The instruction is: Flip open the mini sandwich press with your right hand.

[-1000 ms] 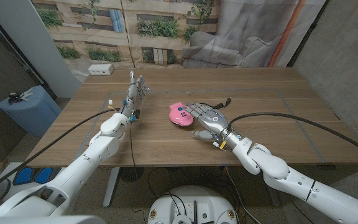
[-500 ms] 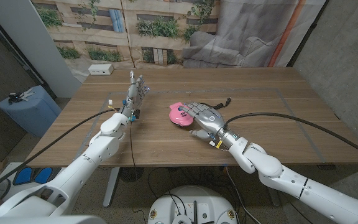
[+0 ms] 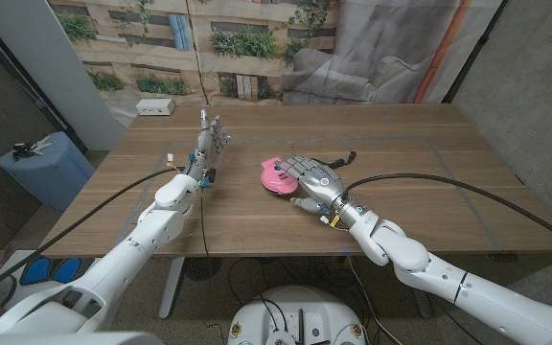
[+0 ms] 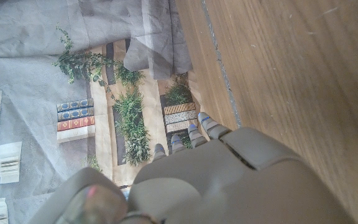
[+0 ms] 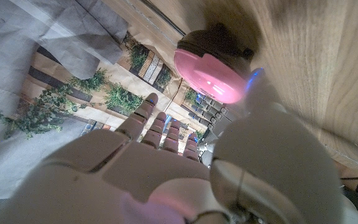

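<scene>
Where the wooden table [image 3: 257,216] meets its far left corner, a small white box [image 3: 155,107] sits well apart from the mini sandwich press [image 3: 277,176], which serves as the landmark for all entries below.

Surroundings: a printed backdrop of plants and books [image 3: 209,43] and a grey draped cloth [image 3: 353,57] hang behind the table, far beyond the press. A black cable [image 3: 343,158] lies on the wood just past the press, on its right side. A blue bin [image 3: 41,168] stands on the floor, well to the left of the press and off the table.

Left hand [image 3: 211,139]: well to the left of the press, standing upright with fingers extended and apart, holding nothing.

Right hand [image 3: 316,179]: immediately right of the press, fingers spread over its right edge; whether they touch the lid cannot be told. Seen from the right wrist camera, the right hand's fingers [image 5: 143,115] reach toward the pink lid with the thumb alongside, gripping nothing.

Task item: the press is pink, rounded, low, with a darker base [image 5: 219,43] visible under the lid; the lid lies closed. Position: near the table's middle, between the two hands.
</scene>
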